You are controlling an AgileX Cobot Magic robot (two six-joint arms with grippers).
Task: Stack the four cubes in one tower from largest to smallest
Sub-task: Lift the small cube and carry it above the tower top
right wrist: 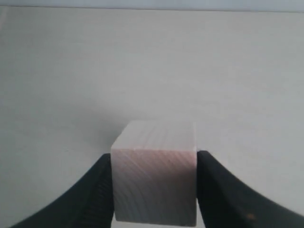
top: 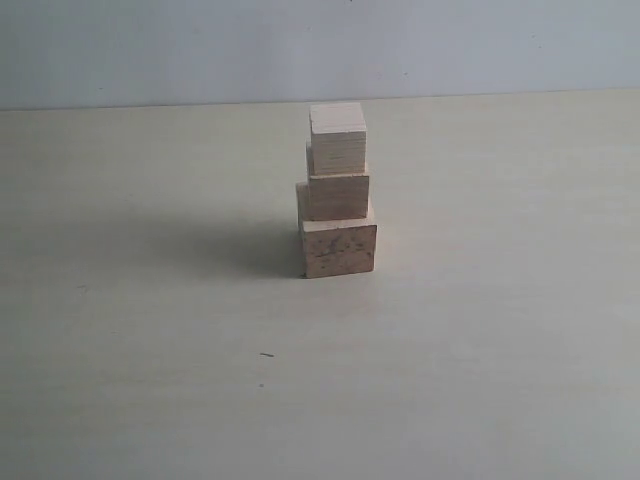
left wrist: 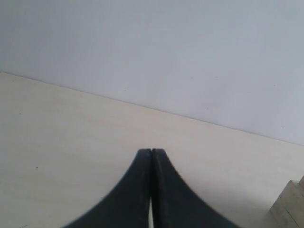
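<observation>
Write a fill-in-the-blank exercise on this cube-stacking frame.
The largest pale wooden cube, with darker grain marks, sits at the ____ of the stack of pale wooden cubes. The left gripper, holding nothing, has its black fingers ____ (open/shut). A plain pale wooden cube sits ____ the fingers of the right gripper.
Missing: bottom; shut; between.

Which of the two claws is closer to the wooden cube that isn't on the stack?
Right. The right gripper grips the loose cube between its fingers, touching both sides; the left gripper is shut, with no cube at its tips.
</observation>
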